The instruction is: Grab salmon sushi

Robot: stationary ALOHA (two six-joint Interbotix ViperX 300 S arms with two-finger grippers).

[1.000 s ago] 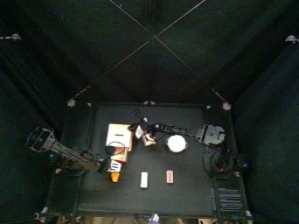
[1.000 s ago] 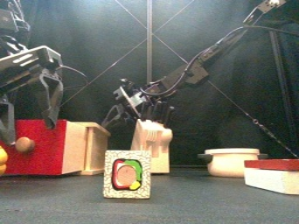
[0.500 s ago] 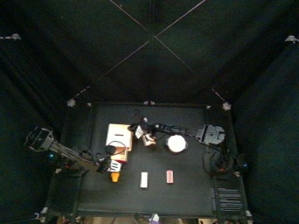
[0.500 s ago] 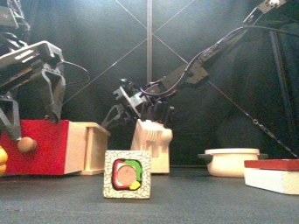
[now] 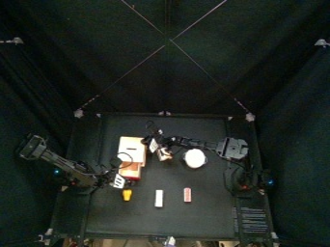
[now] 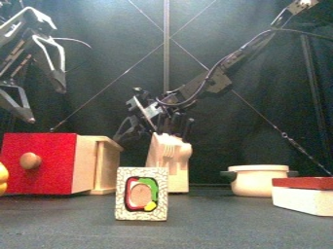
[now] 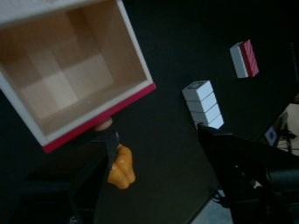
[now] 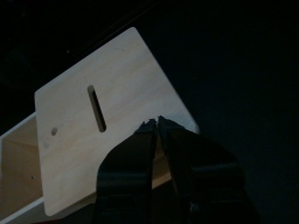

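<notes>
The salmon sushi, a small pinkish-red block with a white underside, lies on the table toward the front, right of the middle. It is large at the right edge of the front view and far off in the left wrist view. My left gripper hangs open and empty, high above the red-fronted wooden box at the left, well away from the sushi. My right gripper sits over a pale wooden block at mid table, and its wrist view shows the red-fronted box's slotted top.
A white roll piece stands left of the salmon, showing its green and red end face. A yellow-orange piece lies in front of the box. A white bowl sits behind the salmon.
My left gripper has risen from beside the red box to high above it, and its arm has drawn back toward the left. The right arm has not moved.
</notes>
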